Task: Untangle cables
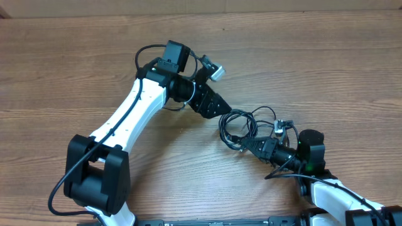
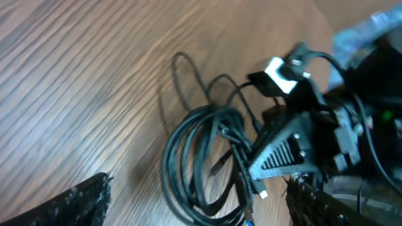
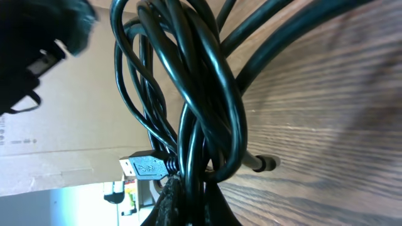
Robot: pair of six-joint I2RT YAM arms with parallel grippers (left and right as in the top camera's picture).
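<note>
The cables (image 1: pixel 239 127) are a small coil of thin black cords held above the wooden table, just right of centre. My right gripper (image 1: pixel 249 145) is shut on the coil's near edge. In the right wrist view the fingers (image 3: pixel 174 202) pinch several strands of the cables (image 3: pixel 201 94), and a USB plug (image 3: pixel 144 168) and a barrel plug (image 3: pixel 264 163) stick out beside them. My left gripper (image 1: pixel 217 108) stands open just up-left of the coil. In the left wrist view its fingers (image 2: pixel 72 204) stand wide apart, with the cables (image 2: pixel 198 160) lying between and beyond them, ungripped.
The left arm (image 1: pixel 129 119) crosses the table from the bottom left. The right arm (image 1: pixel 314 163) comes in from the bottom right. Its gripper body (image 2: pixel 292 147) shows in the left wrist view, close to the coil. Bare wood surrounds the coil.
</note>
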